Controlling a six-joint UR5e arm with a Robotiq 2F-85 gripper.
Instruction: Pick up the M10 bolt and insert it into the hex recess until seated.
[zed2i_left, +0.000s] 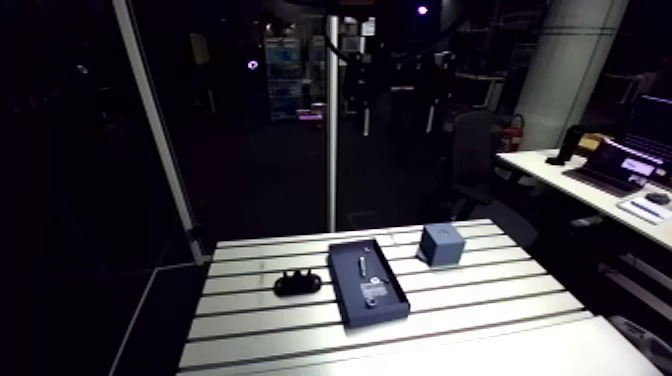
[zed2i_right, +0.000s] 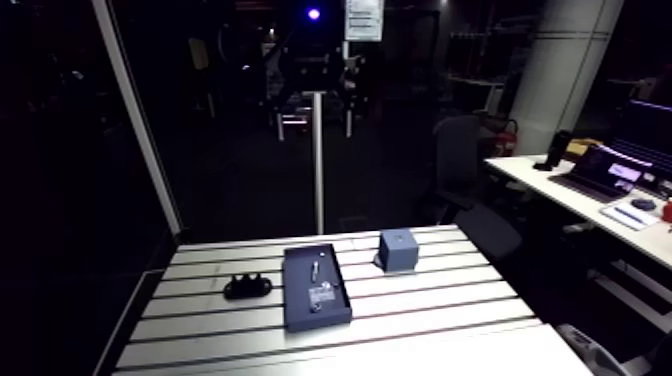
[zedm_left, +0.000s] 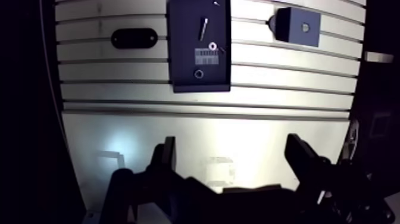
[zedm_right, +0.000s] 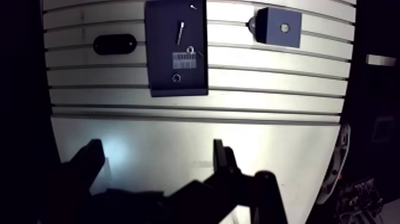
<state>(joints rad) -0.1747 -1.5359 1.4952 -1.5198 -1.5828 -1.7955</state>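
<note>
A slim silver bolt (zedm_left: 203, 28) lies in a dark flat tray (zedm_left: 184, 71) far ahead of my gripper (zedm_left: 232, 146). In the same tray lie a small ring (zedm_left: 212, 46), a second ring (zedm_left: 199, 74) and a barcode label. A blue-grey cube (zedm_left: 294, 25) with a small recess (zedm_left: 305, 27) in its top face stands beside the tray. In the wrist view both fingers are spread wide over the pale table surface, open, with nothing between them. The arm view shows the tray (zed2i_left: 385, 300), the bolt (zed2i_left: 362, 264) and the cube (zed2i_left: 441, 243), not the gripper.
A black oval part (zedm_left: 134, 39) rests on the slotted table (zedm_left: 119, 89) on the tray's other side from the cube. A smooth pale plate (zedm_left: 196, 140) lies under the gripper. A vertical post (zed2i_left: 332, 120) stands behind the table.
</note>
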